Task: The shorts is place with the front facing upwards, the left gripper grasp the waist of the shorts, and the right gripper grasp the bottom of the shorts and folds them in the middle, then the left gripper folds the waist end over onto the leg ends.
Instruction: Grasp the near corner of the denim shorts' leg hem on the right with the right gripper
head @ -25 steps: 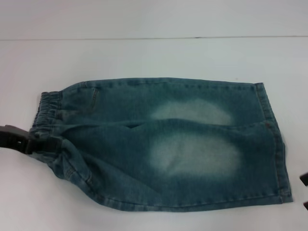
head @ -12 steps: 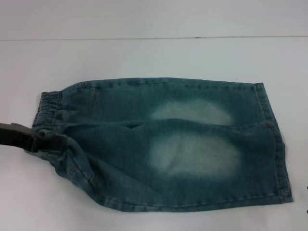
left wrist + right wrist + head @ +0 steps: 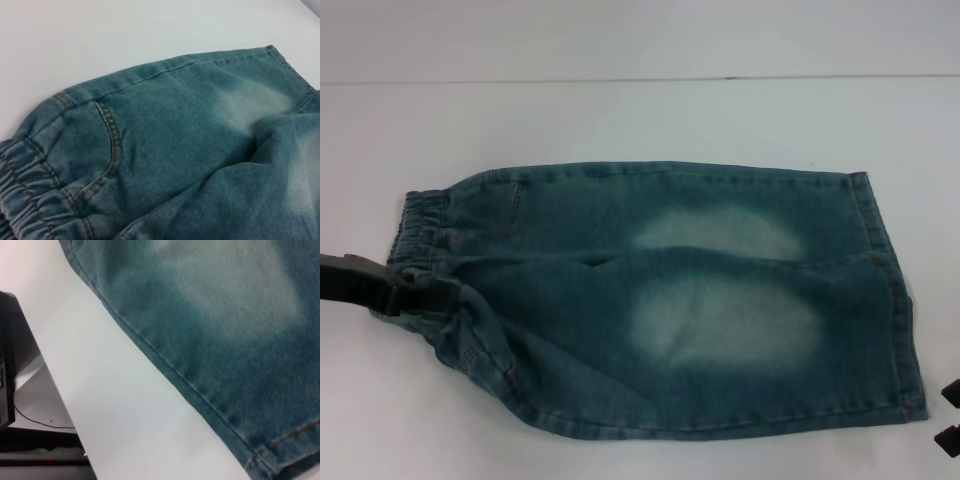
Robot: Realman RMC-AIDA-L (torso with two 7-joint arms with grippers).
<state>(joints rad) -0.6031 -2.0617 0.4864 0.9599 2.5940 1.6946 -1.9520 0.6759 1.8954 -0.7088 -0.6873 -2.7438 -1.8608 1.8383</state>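
Shorts (image 3: 660, 300): long axis runs left–right. My left gripper (image 3: 420, 296) is clamped on the waist; right gripper (image 3: 950, 415), fingers apart, is just off the hem.

The shorts (image 3: 660, 300) lie flat on the table (image 3: 620, 120), waist to the left, leg ends to the right. The left gripper (image 3: 405, 295) meets the waist; the right gripper (image 3: 950, 415) sits just beside the near leg corner.

White table (image 3: 620, 120); denim shorts (image 3: 720, 310) lying flat on it, legs side by side
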